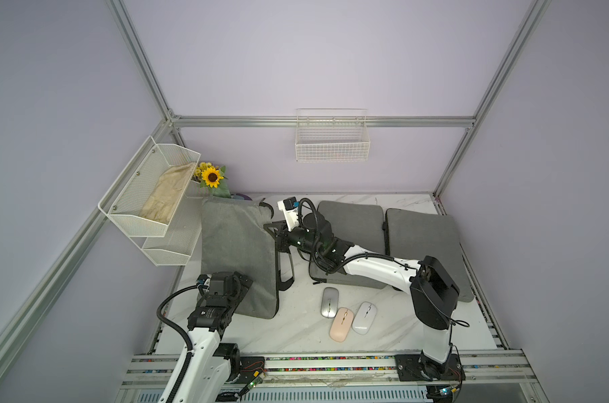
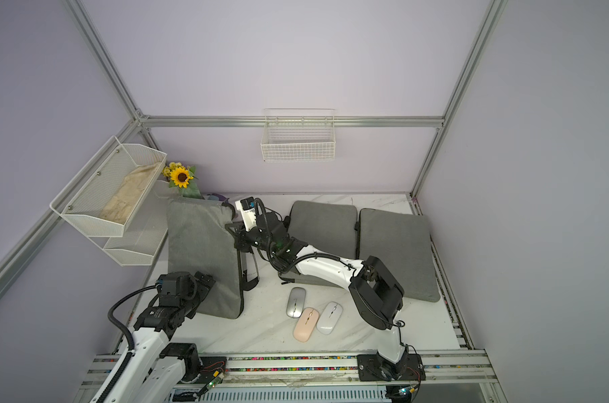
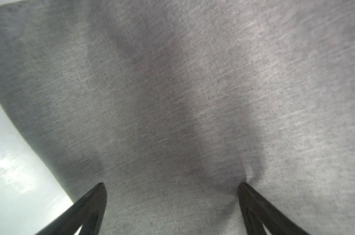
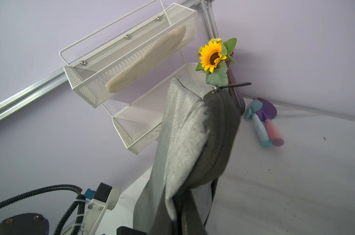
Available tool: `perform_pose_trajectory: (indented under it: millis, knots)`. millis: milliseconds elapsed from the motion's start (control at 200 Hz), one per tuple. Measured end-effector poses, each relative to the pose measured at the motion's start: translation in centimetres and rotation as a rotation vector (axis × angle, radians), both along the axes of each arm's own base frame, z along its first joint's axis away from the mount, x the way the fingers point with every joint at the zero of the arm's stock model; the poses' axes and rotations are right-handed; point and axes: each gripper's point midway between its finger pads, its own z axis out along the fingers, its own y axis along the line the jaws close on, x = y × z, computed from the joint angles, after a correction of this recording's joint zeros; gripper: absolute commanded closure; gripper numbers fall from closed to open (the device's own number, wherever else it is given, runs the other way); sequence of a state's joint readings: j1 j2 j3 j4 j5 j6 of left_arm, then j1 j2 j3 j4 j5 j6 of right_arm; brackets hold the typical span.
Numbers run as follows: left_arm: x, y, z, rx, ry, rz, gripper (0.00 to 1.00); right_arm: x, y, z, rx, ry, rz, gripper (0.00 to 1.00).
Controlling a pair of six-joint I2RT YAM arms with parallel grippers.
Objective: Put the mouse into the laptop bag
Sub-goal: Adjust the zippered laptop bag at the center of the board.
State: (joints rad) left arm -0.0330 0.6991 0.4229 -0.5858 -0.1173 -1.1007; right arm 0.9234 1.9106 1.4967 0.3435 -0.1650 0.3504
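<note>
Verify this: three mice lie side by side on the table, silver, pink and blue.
Wrong colour: the third is white, not blue. In both top views the silver mouse, pink mouse and white mouse lie side by side on the table.

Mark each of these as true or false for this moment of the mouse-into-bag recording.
1. Three mice lie on the table. True: a silver mouse, a pink mouse and a white mouse.
2. The pink mouse is already inside a bag. False: it lies on the table between the silver and white ones.
3. The left pincer is open against the raised laptop bag. True.
4. The right pincer holds a mouse. False: it is shut on the raised laptop bag at its handle side.
5. A sunflower stands in the corner behind the raised laptop bag. True.
</note>
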Motion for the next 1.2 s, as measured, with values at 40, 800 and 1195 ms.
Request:
perform_pose_trajectory:
  millis: [40, 800, 1195]
  knots:
    - [0.1, 0.0, -0.1, 0.001, 0.006, 0.004, 0.00, -0.5, 0.2, 0.2, -0.010, -0.021, 0.011, 1.00]
    - [3.2, 1.5, 3.8, 0.027, -0.035, 0.114, 0.00, -10.3, 0.4, 5.4, 0.034, -0.274, 0.254, 1.00]
    - [-6.4, 3.2, 9.9, -0.014, -0.279, 0.240, 0.00, -14.7, 0.1, 3.1, 0.059, -0.307, 0.340, 1.00]
